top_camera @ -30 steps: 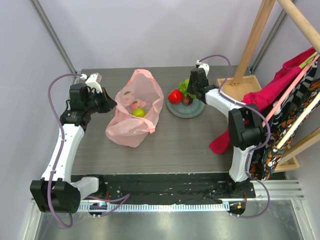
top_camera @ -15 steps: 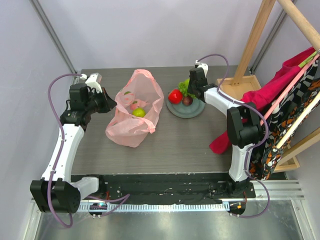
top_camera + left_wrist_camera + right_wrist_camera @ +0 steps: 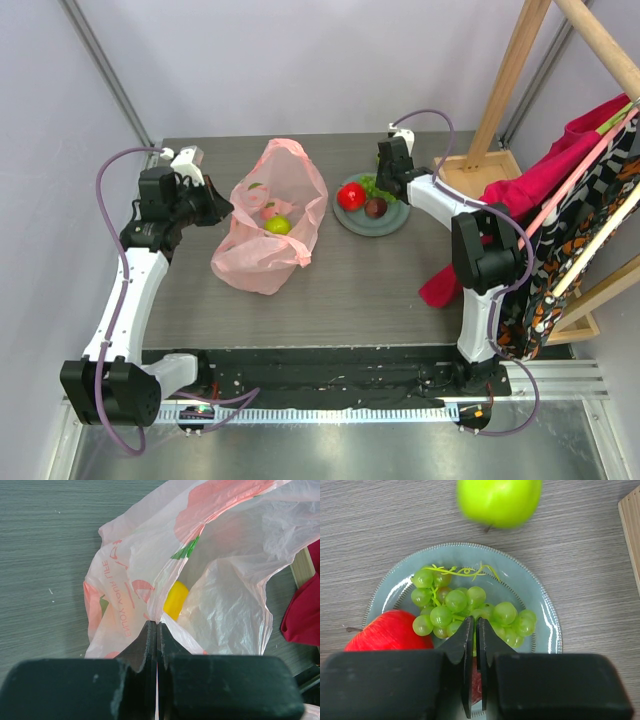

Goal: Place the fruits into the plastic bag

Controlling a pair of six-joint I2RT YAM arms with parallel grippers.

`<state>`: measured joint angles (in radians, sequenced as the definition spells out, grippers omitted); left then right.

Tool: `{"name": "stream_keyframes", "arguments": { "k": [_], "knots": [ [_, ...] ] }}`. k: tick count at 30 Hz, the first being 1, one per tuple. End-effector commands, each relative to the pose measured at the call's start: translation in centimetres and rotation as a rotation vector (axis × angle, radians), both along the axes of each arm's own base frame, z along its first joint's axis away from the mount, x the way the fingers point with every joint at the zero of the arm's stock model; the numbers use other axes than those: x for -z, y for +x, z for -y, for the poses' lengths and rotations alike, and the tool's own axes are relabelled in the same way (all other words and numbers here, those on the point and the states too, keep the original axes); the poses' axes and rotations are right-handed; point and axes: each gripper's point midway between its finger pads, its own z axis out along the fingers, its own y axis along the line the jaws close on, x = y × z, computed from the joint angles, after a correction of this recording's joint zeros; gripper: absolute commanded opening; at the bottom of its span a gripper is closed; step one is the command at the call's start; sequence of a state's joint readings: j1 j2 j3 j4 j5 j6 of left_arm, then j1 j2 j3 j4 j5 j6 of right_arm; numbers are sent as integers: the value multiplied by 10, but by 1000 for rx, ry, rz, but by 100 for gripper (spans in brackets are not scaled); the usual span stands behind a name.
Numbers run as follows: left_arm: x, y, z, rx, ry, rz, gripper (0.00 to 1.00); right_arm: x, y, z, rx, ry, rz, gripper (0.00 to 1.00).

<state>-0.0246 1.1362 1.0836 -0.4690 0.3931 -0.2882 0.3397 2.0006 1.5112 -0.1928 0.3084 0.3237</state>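
The pink plastic bag (image 3: 268, 235) lies open at the table's middle left. My left gripper (image 3: 222, 207) is shut on the plastic bag's rim (image 3: 150, 607). Inside the bag is a yellow fruit (image 3: 175, 600). The grey plate (image 3: 392, 222) holds a red apple (image 3: 350, 196), a dark plum (image 3: 375, 207) and a green grape bunch (image 3: 465, 605). My right gripper (image 3: 474, 622) hangs shut just over the grapes; I see nothing held. A blurred green apple (image 3: 499, 500) sits beyond the plate (image 3: 545, 625).
A wooden rack (image 3: 510, 80) with a red cloth (image 3: 540, 180) and patterned fabric stands at the right, its wooden base (image 3: 480, 168) to the right of the plate. Grey walls close the back and left.
My right gripper has come down a little. The red apple has shifted slightly. The left arm and bag have not moved.
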Motion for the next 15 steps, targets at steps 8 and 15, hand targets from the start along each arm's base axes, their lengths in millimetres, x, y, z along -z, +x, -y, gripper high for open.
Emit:
{"name": "stream_keyframes", "arguments": {
  "k": [8,15],
  "knots": [
    [-9,3,-1,0,0,35,0,-56,9,-2,-14,32,119,1],
    [-10,3,-1,-1,0,36,0,-94,4,0,-16,54,203,1]
  ]
}}
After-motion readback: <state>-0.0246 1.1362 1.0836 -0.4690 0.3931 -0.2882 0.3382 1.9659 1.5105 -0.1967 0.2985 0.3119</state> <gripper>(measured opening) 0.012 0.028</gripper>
